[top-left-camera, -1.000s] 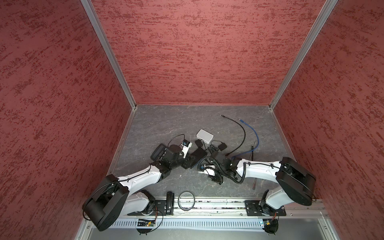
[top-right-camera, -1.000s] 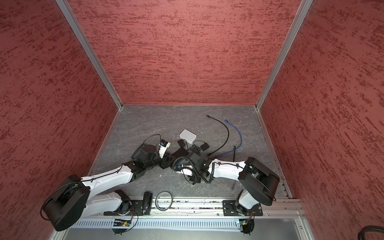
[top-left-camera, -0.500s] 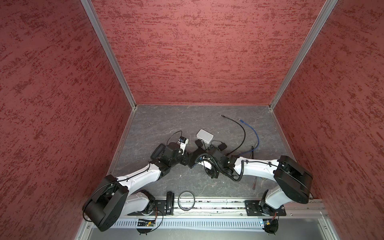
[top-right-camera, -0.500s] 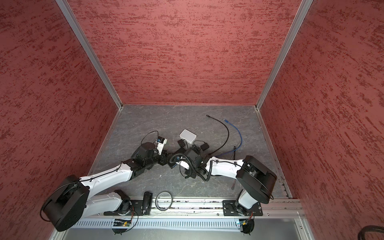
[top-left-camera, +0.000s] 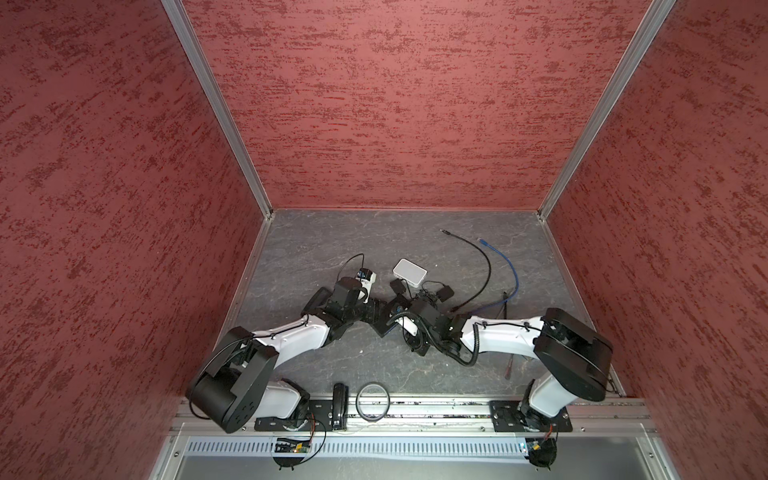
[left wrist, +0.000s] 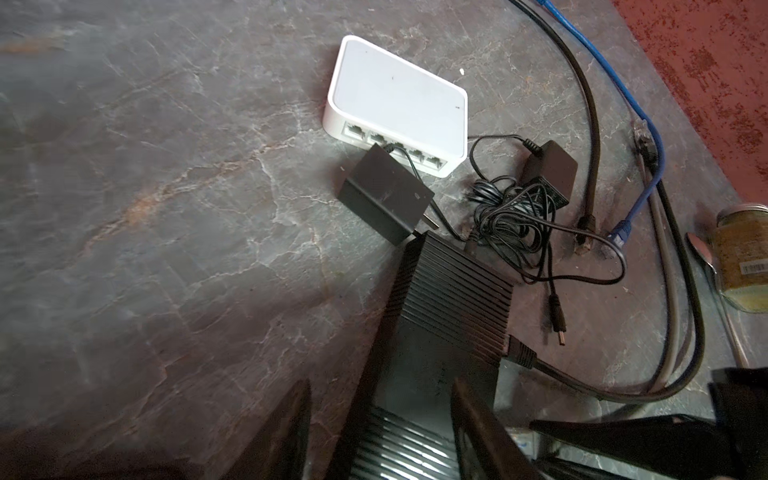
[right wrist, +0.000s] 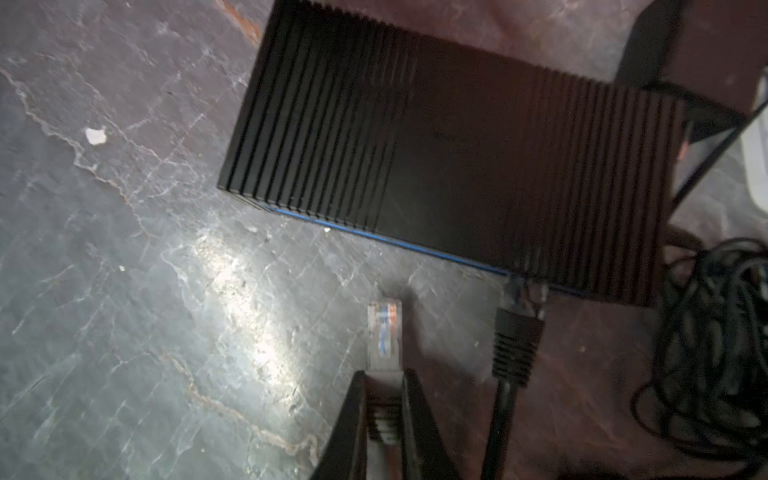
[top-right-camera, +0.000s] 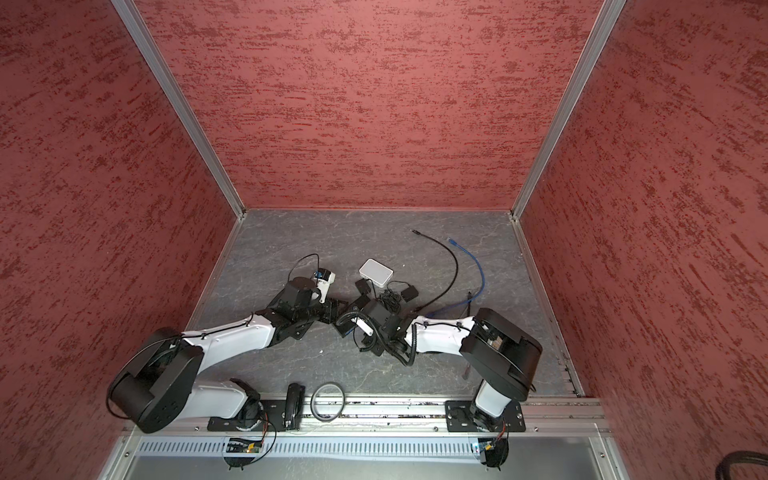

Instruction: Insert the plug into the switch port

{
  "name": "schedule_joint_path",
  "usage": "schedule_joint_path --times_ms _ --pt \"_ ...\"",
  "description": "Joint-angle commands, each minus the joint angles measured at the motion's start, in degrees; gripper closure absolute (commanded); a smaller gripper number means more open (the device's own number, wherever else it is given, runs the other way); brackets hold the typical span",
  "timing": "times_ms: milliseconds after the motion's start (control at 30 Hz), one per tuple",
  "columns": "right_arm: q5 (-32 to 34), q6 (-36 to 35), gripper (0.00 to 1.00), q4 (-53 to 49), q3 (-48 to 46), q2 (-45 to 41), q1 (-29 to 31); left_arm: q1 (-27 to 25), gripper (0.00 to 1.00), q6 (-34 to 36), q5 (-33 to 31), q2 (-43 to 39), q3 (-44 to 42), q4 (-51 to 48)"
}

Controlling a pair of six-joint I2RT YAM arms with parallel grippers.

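Plug [right wrist: 384,332] pinched between narrow jaws of right gripper [right wrist: 384,399], shifted deeper in since a second ago. Points lengthwise, tip-first, at black switch [right wrist: 457,145], just short of blue-edged port face [right wrist: 395,242], beside seated black plug [right wrist: 515,349]. Left gripper [left wrist: 382,415] half-spread over switch's end.

Grey veined stone-look surface [left wrist: 145,208], enclosed by red textured walls [top-left-camera: 395,104]. White five-port network box [left wrist: 395,95], lying flat, seen in both top views [top-left-camera: 409,273] [top-right-camera: 376,272]. Black power adapter [left wrist: 382,193], just in front of the white box's port row. Second black power adapter [left wrist: 548,170], beside the white box, its thin cord in a loose tangle [left wrist: 511,220] ending in a barrel connector [left wrist: 559,322]. Black cable [top-left-camera: 482,257] and blue Ethernet cable [top-left-camera: 513,270], curving side by side; blue cable's clear plug end [left wrist: 619,235] free on the surface. Glass jar [left wrist: 744,257], yellowish contents, barcode label. Spoon [left wrist: 702,249], just beside the jar. Grey ring [top-left-camera: 373,397], at the front rail.
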Motion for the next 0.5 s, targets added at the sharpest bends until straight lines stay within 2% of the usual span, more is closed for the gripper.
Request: schedule_joint_path --times_ms 0,467 --pt "2.66 3.92 0.95 2.7 1.35 1.39 0.52 -0.11 0.46 -0.1 3.95 1.8 1.15 4.42" --pt "5.39 6.83 0.95 7.42 1.64 2.88 0.56 -3.44 0.47 -2.43 7.57 7.04 0.56 11.49"
